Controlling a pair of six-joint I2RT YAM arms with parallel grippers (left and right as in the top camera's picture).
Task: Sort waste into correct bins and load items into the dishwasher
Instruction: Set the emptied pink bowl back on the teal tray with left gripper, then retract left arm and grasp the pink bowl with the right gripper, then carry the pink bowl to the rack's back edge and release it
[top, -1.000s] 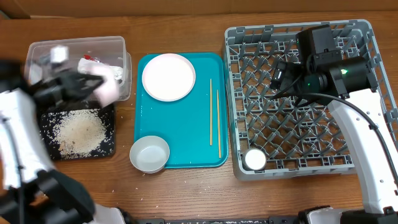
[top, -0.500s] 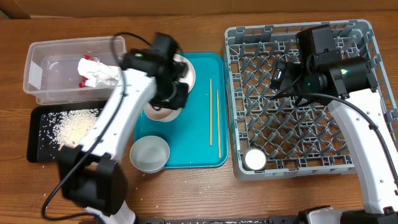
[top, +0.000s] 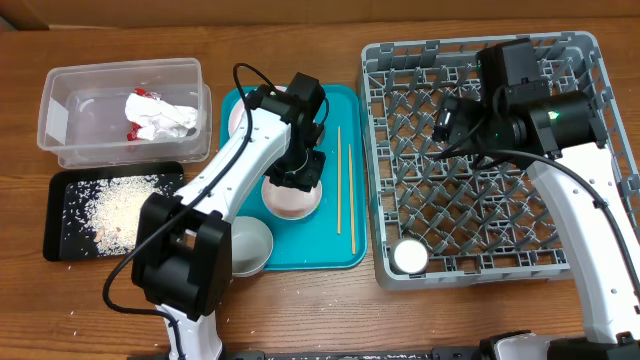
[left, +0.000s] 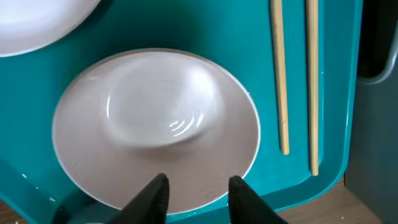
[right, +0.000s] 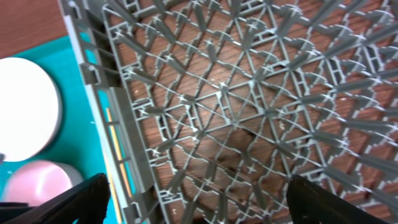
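Black fingers of the left gripper (left: 198, 183) stand apart over the near rim of the pale pink bowl (left: 155, 118). They sit side by side along the rim, not one inside and one outside, so we judge that nothing is clamped. The bowl sits upright on the teal tray (left: 186, 31), just beside the white plate (left: 31, 25) and left of the two chopsticks (left: 280, 74), which lie parallel near the tray's right edge. It looks empty, so we read the tray as a staging spot and the bowl as bound for the rack, not a bin.

Further out, a second white bowl (top: 252, 243) rests at the tray's near left corner, partly hidden by our arm. Left of the tray, the crumpled wrapper (top: 158, 115) lies inside the clear tub (top: 60, 90). The rice (top: 115, 205) is heaped in the black tray (top: 60, 190), with a few grains on the table (top: 320, 300), so the waste looks largely sorted.

Our right gripper (right: 196, 190) hangs with its fingers wide apart, holding nothing, above the left part of the grey dish rack (top: 480, 275). That is a sensible place from which to reach the tray. Only the small cup (top: 410, 257) stands in the rack, at its near left corner; plate, bowls and chopsticks are not yet loaded.
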